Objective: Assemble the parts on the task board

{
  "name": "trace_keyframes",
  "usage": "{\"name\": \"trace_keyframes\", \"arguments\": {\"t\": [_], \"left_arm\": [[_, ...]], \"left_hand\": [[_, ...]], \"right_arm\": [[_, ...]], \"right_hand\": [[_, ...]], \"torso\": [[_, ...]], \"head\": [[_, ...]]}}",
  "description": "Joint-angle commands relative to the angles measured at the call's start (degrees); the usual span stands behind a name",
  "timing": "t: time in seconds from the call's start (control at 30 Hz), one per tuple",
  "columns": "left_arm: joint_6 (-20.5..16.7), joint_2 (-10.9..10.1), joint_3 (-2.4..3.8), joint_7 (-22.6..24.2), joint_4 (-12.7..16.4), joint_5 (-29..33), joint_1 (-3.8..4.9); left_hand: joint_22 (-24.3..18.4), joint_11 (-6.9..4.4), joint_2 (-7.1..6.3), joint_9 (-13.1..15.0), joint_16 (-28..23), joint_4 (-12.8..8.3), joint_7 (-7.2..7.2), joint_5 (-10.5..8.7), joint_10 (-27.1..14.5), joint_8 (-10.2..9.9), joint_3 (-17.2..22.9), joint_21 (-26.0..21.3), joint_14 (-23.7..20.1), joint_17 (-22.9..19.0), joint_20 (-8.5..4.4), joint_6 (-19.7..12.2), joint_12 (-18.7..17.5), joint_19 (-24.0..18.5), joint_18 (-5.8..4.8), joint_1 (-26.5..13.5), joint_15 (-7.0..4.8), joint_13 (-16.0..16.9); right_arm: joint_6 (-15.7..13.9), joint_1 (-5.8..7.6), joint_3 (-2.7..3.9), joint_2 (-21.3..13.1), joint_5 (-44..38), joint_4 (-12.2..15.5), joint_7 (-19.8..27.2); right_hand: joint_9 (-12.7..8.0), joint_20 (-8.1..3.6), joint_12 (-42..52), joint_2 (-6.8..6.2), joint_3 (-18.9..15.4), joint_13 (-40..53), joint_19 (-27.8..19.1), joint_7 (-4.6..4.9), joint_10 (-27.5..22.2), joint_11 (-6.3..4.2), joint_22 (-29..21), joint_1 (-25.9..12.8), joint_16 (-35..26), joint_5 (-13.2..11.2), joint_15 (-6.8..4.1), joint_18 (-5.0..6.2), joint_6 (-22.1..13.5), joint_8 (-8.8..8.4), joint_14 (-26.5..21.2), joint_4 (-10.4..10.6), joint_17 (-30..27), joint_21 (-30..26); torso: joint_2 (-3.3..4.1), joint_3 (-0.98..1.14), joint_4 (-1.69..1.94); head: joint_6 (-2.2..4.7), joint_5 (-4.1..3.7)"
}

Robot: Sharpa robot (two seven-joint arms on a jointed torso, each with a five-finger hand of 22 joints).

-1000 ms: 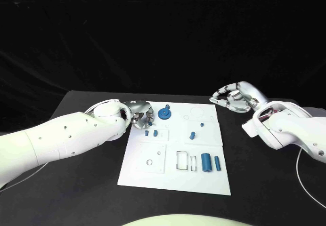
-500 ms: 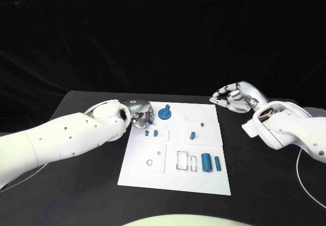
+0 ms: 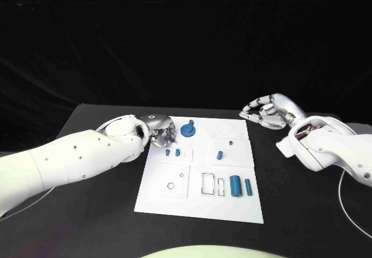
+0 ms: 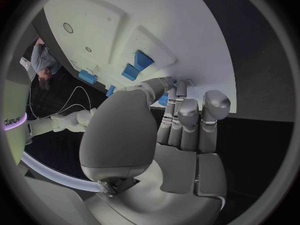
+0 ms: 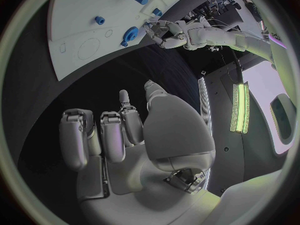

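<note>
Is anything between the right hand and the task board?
Nothing visible. The right hand hovers over bare black table just off the task board, at its far right corner, holding nothing.

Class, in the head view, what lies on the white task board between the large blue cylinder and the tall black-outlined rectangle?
A small black-outlined rectangular slot sits between large blue cylinder and tall outlined rectangle.

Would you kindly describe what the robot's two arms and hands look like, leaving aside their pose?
Both arms are smooth, rounded white shells with small dark dots. The left arm is bulky, as is the right arm; a thin white cable trails beside each. The left hand and right hand are silver metal with segmented fingers.
</note>
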Motion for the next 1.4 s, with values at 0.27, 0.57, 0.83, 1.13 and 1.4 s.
{"name": "trace_keyframes", "arguments": {"t": [0.27,0.57,0.83,1.13,1.4], "left_arm": [[1.69,-0.09,-0.59,1.33,0.21,2.01,-0.84],[1.01,-0.20,-0.59,1.45,0.36,2.45,-0.84],[-0.21,-0.77,-0.51,1.54,0.90,3.11,-0.84],[-0.49,-0.97,-0.45,1.63,1.19,3.57,-0.84],[0.59,-0.82,-0.47,0.84,0.98,3.70,-0.83]], "left_hand": [[-0.15,-0.33,-0.02,0.24,-0.31,0.34,-0.30,-0.29,1.12,0.06,-0.87,-0.42,-0.01,-0.25,-0.16,0.84,-0.49,-0.05,0.43,-1.10,0.06,0.26],[-0.36,-0.46,-0.04,0.40,-0.36,0.38,-0.48,-0.26,1.30,0.21,-1.08,-0.59,-0.08,-0.40,-0.24,1.14,-0.62,-0.16,0.48,-1.28,-0.03,0.34],[-0.89,-0.29,-0.45,0.53,-0.58,0.74,-0.30,-0.05,1.08,-0.03,-1.53,-1.03,-0.33,-0.71,-0.31,0.80,-1.17,-0.44,0.56,-2.11,0.03,0.39],[-1.14,-0.24,-0.55,0.57,-0.71,0.81,-0.26,0.01,0.98,-0.11,-1.59,-1.22,-0.47,-0.99,-0.30,0.68,-1.34,-0.56,0.60,-2.26,0.07,0.41],[-3.35,1.04,-2.46,-0.04,-1.62,2.22,1.09,-0.19,-2.04,-2.79,-3.79,-3.13,-1.71,-3.02,0.59,-3.53,-2.84,-1.66,0.93,-4.46,1.17,0.52]], "right_arm": [[0.35,-0.03,0.00,-0.03,-0.63,0.09,0.06],[0.32,-0.03,0.00,-0.02,-0.65,0.10,0.04],[0.31,-0.03,0.00,0.01,-0.65,0.07,0.04],[0.34,-0.03,0.00,0.02,-0.65,0.06,-0.03],[0.35,-0.03,0.00,0.01,-0.65,0.07,-0.07]], "right_hand": [[0.06,-0.49,0.09,0.25,0.15,4.87,2.66,-0.39,0.21,-0.30,11.32,0.50,-0.16,0.26,-0.32,0.29,0.07,0.38,3.99,0.01,5.88,-0.01],[0.06,-0.51,0.01,0.36,0.14,4.78,2.62,-0.41,0.16,-0.32,11.28,0.44,-0.20,0.20,-0.34,0.31,0.08,0.47,3.97,0.02,5.77,-0.10],[0.06,-0.51,0.02,0.36,0.13,4.79,2.61,-0.41,0.18,-0.32,11.27,0.42,-0.21,0.15,-0.34,0.31,0.08,0.48,3.97,0.03,5.77,-0.12],[0.06,-0.52,-0.02,0.34,0.09,4.75,2.61,-0.41,0.14,-0.32,11.27,0.37,-0.22,-0.03,-0.35,0.31,0.07,0.50,3.96,0.04,5.75,-0.13],[0.06,-0.52,-0.02,0.34,0.09,4.75,2.61,-0.41,0.14,-0.32,11.27,0.37,-0.22,-0.03,-0.35,0.31,0.07,0.50,3.96,0.04,5.75,-0.13]], "torso": [[-0.01,-0.04,0.02],[-0.02,-0.04,0.04],[-0.01,-0.03,0.08],[0.01,-0.05,0.01],[0.02,-0.04,0.07]], "head": [[-0.02,-0.03],[-0.01,0.03],[0.19,0.12],[0.22,0.22],[0.22,0.19]]}}
